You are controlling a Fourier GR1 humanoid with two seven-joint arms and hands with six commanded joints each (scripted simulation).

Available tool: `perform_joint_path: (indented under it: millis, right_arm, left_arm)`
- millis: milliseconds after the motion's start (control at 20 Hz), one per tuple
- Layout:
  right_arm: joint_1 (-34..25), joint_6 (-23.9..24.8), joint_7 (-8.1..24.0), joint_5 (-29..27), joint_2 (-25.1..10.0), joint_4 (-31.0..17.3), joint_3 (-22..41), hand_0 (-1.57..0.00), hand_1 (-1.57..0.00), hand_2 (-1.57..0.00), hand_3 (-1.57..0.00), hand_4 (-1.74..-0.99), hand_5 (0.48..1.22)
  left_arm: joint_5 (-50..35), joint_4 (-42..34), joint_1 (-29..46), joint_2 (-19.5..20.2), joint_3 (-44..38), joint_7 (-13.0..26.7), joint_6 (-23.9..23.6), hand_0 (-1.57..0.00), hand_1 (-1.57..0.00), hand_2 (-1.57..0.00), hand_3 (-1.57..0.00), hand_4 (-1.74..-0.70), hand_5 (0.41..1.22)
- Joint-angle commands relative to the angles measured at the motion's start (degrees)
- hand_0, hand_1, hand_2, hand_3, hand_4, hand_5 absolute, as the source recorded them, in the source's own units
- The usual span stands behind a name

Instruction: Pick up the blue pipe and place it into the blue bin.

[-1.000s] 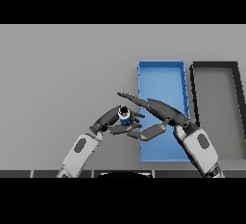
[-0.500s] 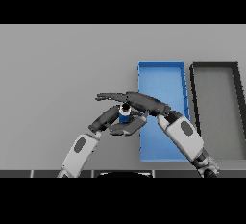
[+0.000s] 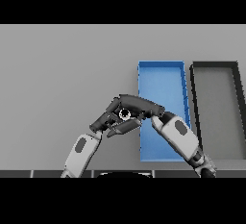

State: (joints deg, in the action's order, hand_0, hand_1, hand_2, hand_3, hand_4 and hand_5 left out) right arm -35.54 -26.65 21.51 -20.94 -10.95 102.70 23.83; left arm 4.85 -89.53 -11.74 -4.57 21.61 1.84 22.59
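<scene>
The blue pipe (image 3: 125, 114) is held between both hands just left of the blue bin (image 3: 161, 74), its pale ring-shaped end facing up. My left hand (image 3: 106, 120) comes from the lower left and is shut on the pipe, thumb on one side and fingers (image 3: 126, 127) beneath it. My right hand (image 3: 141, 105) reaches in from the lower right across the blue bin and its fingers curl over the pipe's far side. Most of the pipe's blue body is hidden by the hands.
A black bin (image 3: 215, 66) stands right of the blue bin. My right forearm (image 3: 180, 139) lies over the blue bin's near part. Open grey table (image 3: 62, 74) spreads to the left and behind.
My right hand has moved left from over the blue bin to the pipe, and its straight fingers have curled round it. The left hand has kept hold of the pipe.
</scene>
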Motion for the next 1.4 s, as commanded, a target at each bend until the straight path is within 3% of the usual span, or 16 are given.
perform_joint_path:
  millis: [0,250,450,500,550,600,700,850,1000,1100,1250,1350]
  right_arm:
    - [0.1,0.7,-1.2,0.7,-0.4,0.0,0.8,-1.43,-1.43,-1.43,-1.30,-1.665,0.987]
    - [0.1,2.9,-6.9,1.1,-2.6,0.3,3.4,-1.52,-1.52,-1.53,-1.48,-1.716,1.144]
    - [0.9,5.9,-8.2,1.6,-3.0,1.1,4.3,-1.55,-1.55,-1.55,-1.54,-1.731,1.190]
    - [0.1,6.6,-8.6,1.7,-3.2,0.8,4.3,-1.56,-1.56,-1.56,-1.54,-1.733,1.196]
    - [-0.5,6.9,-8.1,2.7,-3.3,0.7,4.5,-1.56,-1.56,-1.56,-1.55,-1.734,1.201]
    - [0.0,7.0,-8.3,3.5,-2.9,0.2,5.3,-1.56,-1.56,-1.56,-1.55,-1.736,1.205]
    - [0.0,7.3,-5.7,2.8,-3.1,0.5,4.8,-1.56,-1.56,-1.56,-1.56,-1.738,1.211]
    - [-0.1,7.6,-4.0,3.4,-3.2,1.3,4.8,-1.57,-1.57,-1.57,-1.56,-1.739,1.216]
    - [0.1,7.1,-2.3,4.8,-2.1,1.8,4.6,-1.57,-1.57,-1.57,-1.57,-1.740,1.218]
    - [0.4,6.8,-1.9,4.9,-1.4,1.9,3.8,-1.57,-1.57,-1.57,-1.57,-1.740,1.219]
    - [1.6,5.9,-1.7,3.8,0.2,2.1,2.9,-1.57,-1.57,-1.57,-1.57,-1.741,1.220]
    - [0.7,5.9,1.0,-0.9,1.6,2.0,0.7,-1.57,-1.57,-1.57,-1.57,-1.741,1.220]
  left_arm:
    - [0.0,-0.1,-0.3,-0.4,-0.4,0.4,0.5,-1.57,-1.57,-1.57,-1.46,-1.71,1.221]
    - [2.0,-1.6,1.0,-1.1,-1.0,1.0,1.8,-1.57,-1.57,-1.57,-1.43,-1.73,1.221]
    - [6.1,-1.2,1.1,-1.2,-1.3,-3.1,0.0,-1.57,-1.57,-1.57,-1.45,-1.72,1.221]
    - [7.6,-1.6,1.0,-1.2,-1.4,-2.8,-0.7,-1.46,-1.34,-1.29,-1.17,-1.60,1.221]
    - [7.7,-1.5,0.9,-1.0,-1.6,-2.8,0.6,-1.17,-1.07,-1.03,-0.93,-1.47,1.221]
    - [7.7,-0.9,0.5,-0.6,-2.0,-1.8,2.8,-0.94,-0.86,-0.83,-0.75,-1.37,1.221]
    - [9.0,-1.4,1.2,-0.1,-2.4,-1.4,5.4,-0.60,-0.55,-0.53,-0.48,-1.21,1.221]
    - [10.2,-2.2,1.3,-0.6,-3.5,-0.1,6.5,-0.31,-0.28,-0.27,-0.24,-1.05,0.938]
    - [8.7,-3.0,1.7,-1.1,-4.0,0.9,6.8,-0.16,-0.14,-0.14,-0.12,-0.98,0.704]
    - [7.9,-2.4,1.6,-1.9,-4.6,3.4,6.8,-0.10,-0.09,-0.09,-0.08,-0.97,0.603]
    - [9.6,-2.2,2.3,-1.5,-4.0,2.2,5.7,-0.05,-0.05,-0.04,-0.04,-0.95,0.513]
    - [9.6,-2.0,1.5,-1.7,-4.5,3.0,5.4,-0.03,-0.03,-0.03,-0.03,-0.93,0.484]
